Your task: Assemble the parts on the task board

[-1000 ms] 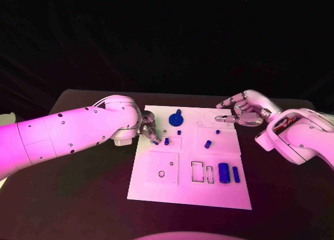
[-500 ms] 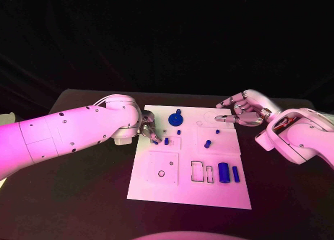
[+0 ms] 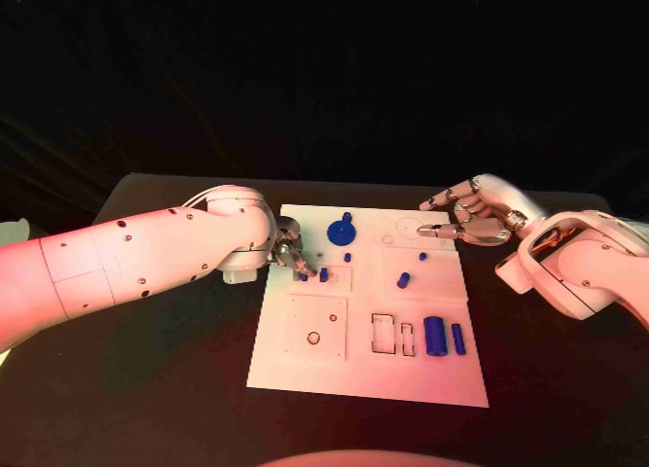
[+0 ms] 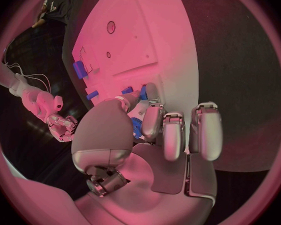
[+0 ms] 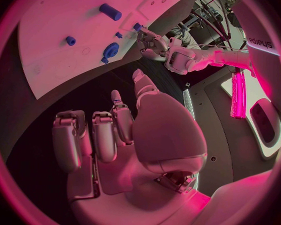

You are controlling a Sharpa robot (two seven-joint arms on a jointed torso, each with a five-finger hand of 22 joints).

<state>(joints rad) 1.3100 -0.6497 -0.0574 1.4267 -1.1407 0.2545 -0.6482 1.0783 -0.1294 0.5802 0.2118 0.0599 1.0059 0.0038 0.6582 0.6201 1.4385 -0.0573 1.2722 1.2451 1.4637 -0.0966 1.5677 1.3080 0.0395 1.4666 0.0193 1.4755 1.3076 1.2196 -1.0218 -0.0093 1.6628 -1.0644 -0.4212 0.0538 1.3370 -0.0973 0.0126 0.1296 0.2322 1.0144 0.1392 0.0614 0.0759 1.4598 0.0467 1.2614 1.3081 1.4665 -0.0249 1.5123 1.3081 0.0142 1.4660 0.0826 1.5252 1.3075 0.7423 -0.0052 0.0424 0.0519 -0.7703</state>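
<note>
The white task board [image 3: 359, 365] lies mid-table. My left hand [image 3: 288, 253] is at its left edge, thumb and a finger nearly closed above a small blue peg [image 3: 321, 274] that stands on the board; the left wrist view shows this peg [image 4: 142, 91] below the fingertips. A blue disc [image 3: 342, 232] sits near the far edge, with other small pegs [image 3: 404, 280] around the board's middle. A blue cylinder [image 3: 435, 335] and a thin blue bar [image 3: 459, 339] lie at the right. My right hand [image 3: 472, 219] hovers over the far right corner, fingers spread and holding nothing.
Rectangular slots [image 3: 384, 333] and a square plate with a round hole [image 3: 313, 338] mark the board's near half. The black table [image 3: 156, 389] has open room on both sides. The right wrist view shows the board [image 5: 59, 15], the disc [image 5: 110, 50] and my left hand [image 5: 154, 40].
</note>
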